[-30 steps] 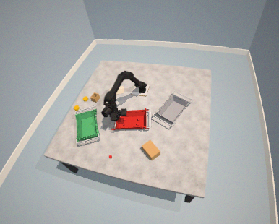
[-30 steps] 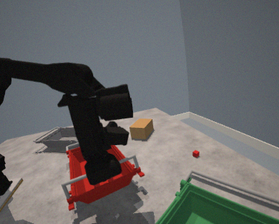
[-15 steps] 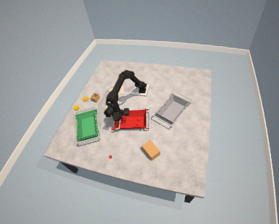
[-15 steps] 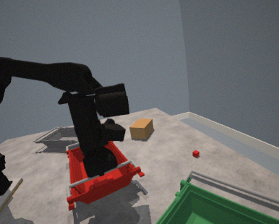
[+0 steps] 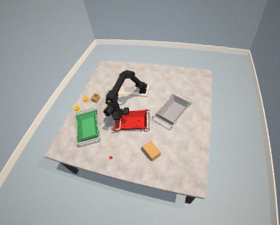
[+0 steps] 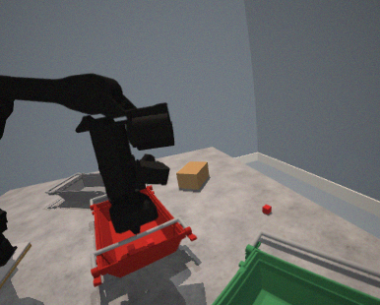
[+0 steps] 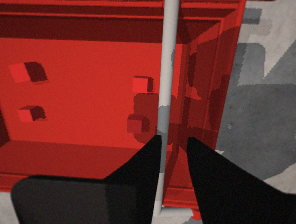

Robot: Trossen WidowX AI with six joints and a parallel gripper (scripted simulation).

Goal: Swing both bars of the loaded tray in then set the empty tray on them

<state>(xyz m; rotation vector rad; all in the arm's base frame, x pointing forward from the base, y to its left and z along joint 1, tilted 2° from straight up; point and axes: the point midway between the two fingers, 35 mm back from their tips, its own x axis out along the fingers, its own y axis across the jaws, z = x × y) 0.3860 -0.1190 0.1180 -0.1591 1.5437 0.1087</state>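
The red tray (image 5: pixel 133 125) (image 6: pixel 150 252) (image 7: pixel 75 100) holds several small red blocks (image 7: pixel 142 84). Its near wire bar (image 6: pixel 157 229) (image 7: pixel 171 40) lies across the tray's top, a little inside the end wall. Its far bar (image 5: pixel 149 120) is at the opposite end, out over that end. My gripper (image 6: pixel 135 230) (image 7: pixel 173 142) is a little open over the near end, pointing down, fingertips either side of the near bar, which runs close along the left finger in the wrist view. An empty grey tray (image 5: pixel 172 109) (image 6: pixel 76 191) and an empty green tray (image 5: pixel 88 125) (image 6: pixel 278 295) stand on either side.
An orange box (image 5: pixel 151 150) (image 6: pixel 193 176) and a small red cube (image 5: pixel 111 157) (image 6: pixel 267 210) lie in front of the red tray. A brown block (image 5: pixel 95 97) and two yellow pieces (image 5: pixel 85 99) (image 5: pixel 76 108) lie behind the green tray. The arm's base stands on a pale plate (image 5: pixel 146 94).
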